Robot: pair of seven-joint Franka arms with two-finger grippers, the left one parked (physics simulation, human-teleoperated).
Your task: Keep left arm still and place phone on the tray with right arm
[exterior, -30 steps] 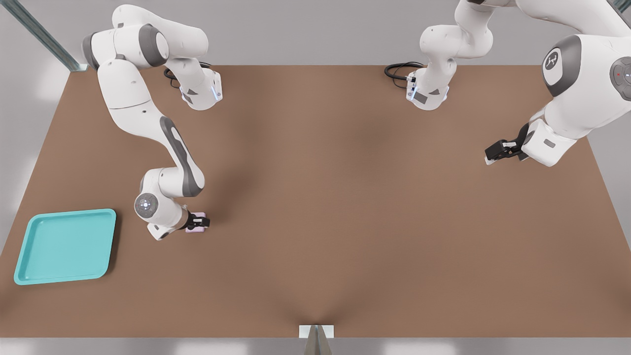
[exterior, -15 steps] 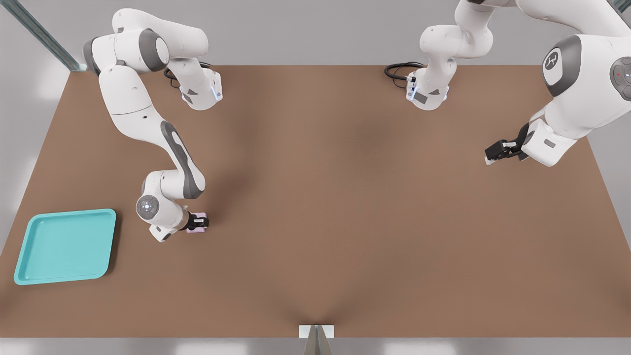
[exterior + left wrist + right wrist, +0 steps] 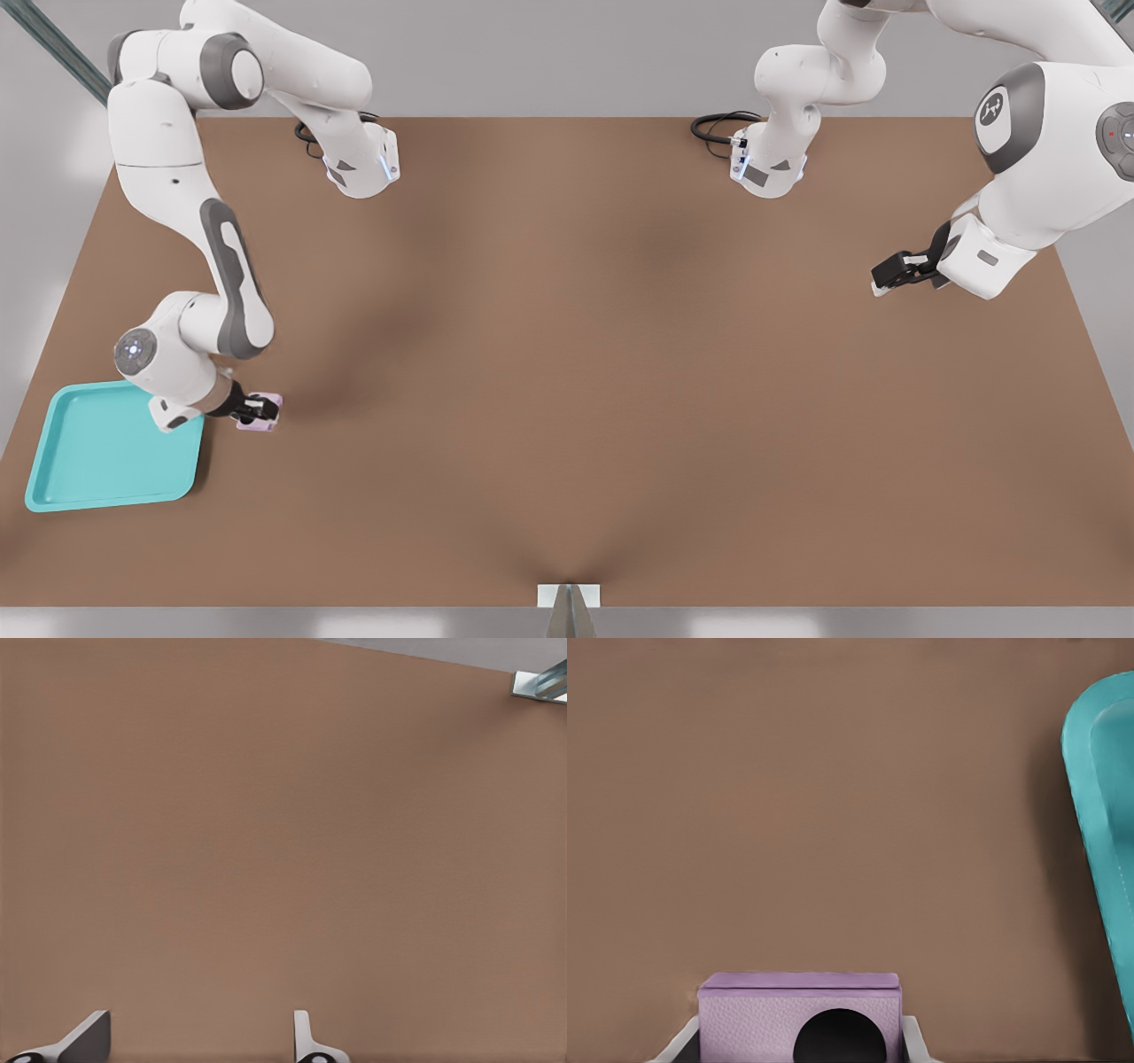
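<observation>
Front view. The right arm [image 3: 221,275] reaches down the left side of the frame, its gripper [image 3: 260,410] in the lower left, fingers closed on the pale lilac phone [image 3: 263,413]. The phone hangs above the brown table [image 3: 620,372], just beside the turquoise tray [image 3: 97,461] on the front view's right of the tray's near edge; it is not over the tray floor. The arm's wrist housing already overlaps the tray's upper right corner.

Left wrist view. Only bare table surface [image 3: 283,842] fills the frame; nothing of the task appears.

Right wrist view. The phone [image 3: 799,1014] sits at the bottom centre, one black lens facing the camera, a pale fingertip [image 3: 917,1041] pressed to each side. The tray rim [image 3: 1090,815] curves along the right edge of the frame, apart from the phone, with table between them.

Progress, as judged from these views: the grasp and lift appear complete and the carry is nearly finished. Remaining are the last sideways shift to bring the phone over the tray floor, the descent, and the release.
</observation>
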